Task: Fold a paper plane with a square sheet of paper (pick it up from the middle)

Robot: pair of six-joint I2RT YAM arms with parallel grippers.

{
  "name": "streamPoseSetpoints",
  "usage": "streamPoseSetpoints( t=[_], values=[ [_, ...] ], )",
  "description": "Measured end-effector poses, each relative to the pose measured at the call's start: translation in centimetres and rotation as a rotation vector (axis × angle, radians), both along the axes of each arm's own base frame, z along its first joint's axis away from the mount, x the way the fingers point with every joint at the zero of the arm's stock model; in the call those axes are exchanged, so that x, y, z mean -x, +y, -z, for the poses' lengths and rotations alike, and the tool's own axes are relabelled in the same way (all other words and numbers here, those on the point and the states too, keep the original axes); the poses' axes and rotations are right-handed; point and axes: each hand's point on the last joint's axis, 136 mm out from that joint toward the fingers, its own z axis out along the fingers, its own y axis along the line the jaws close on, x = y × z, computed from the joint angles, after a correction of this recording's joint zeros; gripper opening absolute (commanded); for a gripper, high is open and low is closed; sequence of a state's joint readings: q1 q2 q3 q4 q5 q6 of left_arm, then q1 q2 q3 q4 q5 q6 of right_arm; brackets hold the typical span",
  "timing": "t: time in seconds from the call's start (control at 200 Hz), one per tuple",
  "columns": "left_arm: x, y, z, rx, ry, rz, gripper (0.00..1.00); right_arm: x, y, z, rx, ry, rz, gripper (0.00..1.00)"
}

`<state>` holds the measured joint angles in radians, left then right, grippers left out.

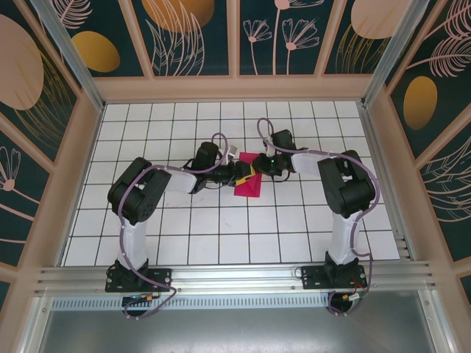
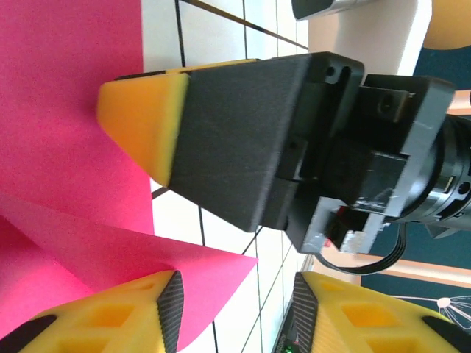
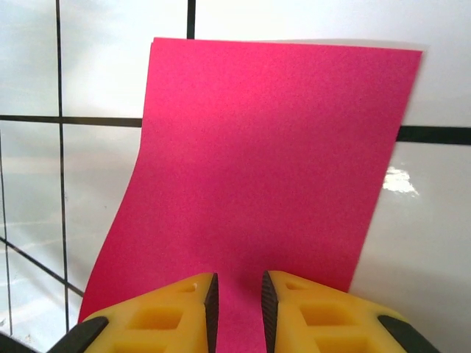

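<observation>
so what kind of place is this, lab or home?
Likely an enclosed robot test cell, not a home: white grid-marked tabletop, leaf-patterned panel walls boxing it in, aluminium mounting rail along the near edge.

Too small from above to show any crease in the paper [image 1: 249, 189]; partly covered there by the left gripper [image 1: 241, 175] and right gripper [image 1: 257, 168]. Cropped in the left wrist view at the left, top and bottom edges, and masked in part by the right gripper. Lost at the near edge behind the fingers [image 3: 316, 312] in the right wrist view. Impossible to tell contact there.
</observation>
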<state>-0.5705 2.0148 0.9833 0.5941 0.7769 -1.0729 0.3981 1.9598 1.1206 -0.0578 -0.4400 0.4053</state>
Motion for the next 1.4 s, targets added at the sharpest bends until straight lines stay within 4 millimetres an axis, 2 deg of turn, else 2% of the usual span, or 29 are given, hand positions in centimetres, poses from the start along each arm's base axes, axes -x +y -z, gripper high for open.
streamPoseSetpoints(
  t=[0.16,0.335,0.45,0.811,0.936,1.066,1.161,1.401],
  values=[
    [-0.3,-0.1,0.4,-0.006,0.006,-0.007,0.41,0.5,-0.7,-0.7,-0.064,0.033,0.014,0.37],
    [-0.6,0.0,0.9,-0.019,0.008,-0.023,0.37,1.2,-2.6,-3.8,-0.141,0.006,0.052,0.42],
    [-0.6,0.0,1.4,-0.026,0.016,-0.026,0.35,1.7,-2.9,-5.5,-0.181,-0.028,0.046,0.42],
    [-0.8,0.1,1.8,-0.039,0.020,-0.040,0.30,4.1,-1.4,-4.5,-0.236,0.036,-0.038,0.41],
    [-0.9,0.2,1.8,-0.041,0.019,-0.044,0.28,4.9,-0.5,-3.5,-0.232,0.068,-0.068,0.33],
    [-0.9,0.2,1.8,-0.042,0.018,-0.045,0.28,5.3,-0.2,-2.7,-0.225,0.086,-0.085,0.16],
    [-0.9,0.2,1.8,-0.042,0.018,-0.045,0.27,5.3,-0.3,-2.4,-0.216,0.089,-0.084,0.08],
    [-0.9,0.1,1.7,-0.039,0.018,-0.042,0.28,4.5,-0.9,-1.5,-0.165,0.073,-0.061,0.06]
  ],
)
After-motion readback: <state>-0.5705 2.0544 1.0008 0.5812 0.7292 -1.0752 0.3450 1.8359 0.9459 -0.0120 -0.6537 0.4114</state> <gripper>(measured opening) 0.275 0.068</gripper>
